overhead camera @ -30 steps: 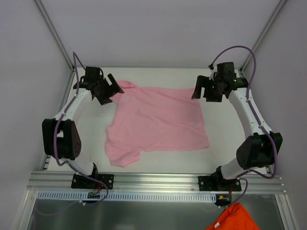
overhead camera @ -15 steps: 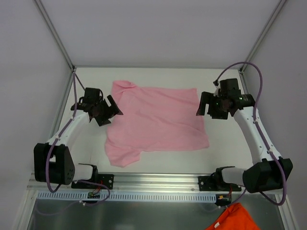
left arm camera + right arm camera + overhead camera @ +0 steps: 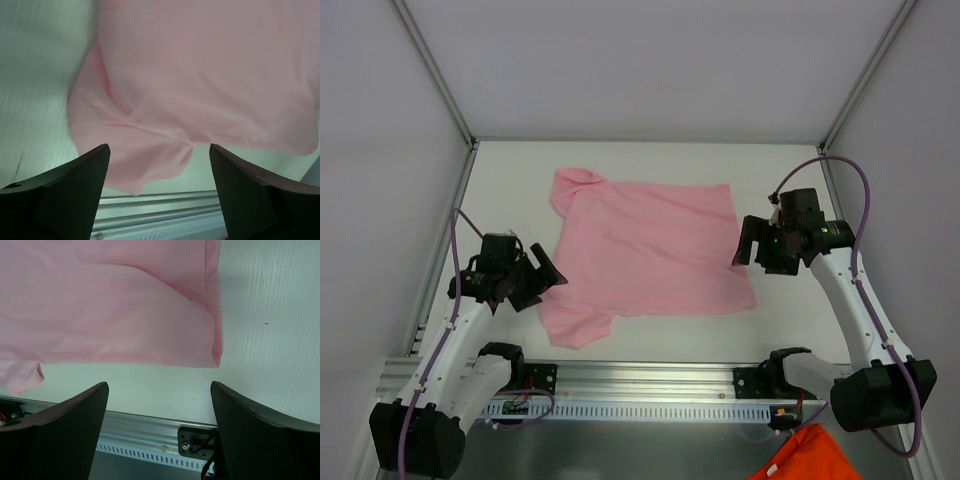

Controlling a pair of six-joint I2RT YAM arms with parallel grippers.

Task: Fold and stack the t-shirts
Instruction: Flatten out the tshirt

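A light pink t-shirt lies spread on the white table, one sleeve at the far left and one bunched at the near left. My left gripper hovers open just left of the near sleeve, nothing between its fingers. That sleeve's folded edge shows ahead in the left wrist view. My right gripper stands open above the shirt's right edge, holding nothing. In the right wrist view the shirt's near right corner lies ahead of the empty gripper.
An aluminium rail with both arm bases runs along the table's near edge. An orange cloth lies below the rail at the bottom right. Grey walls and frame posts close in the table's back and sides.
Both arms have drawn back toward the near edge from the shirt's far corners. The left gripper came down alongside the near left sleeve, the right to the shirt's right edge. Both stayed open.
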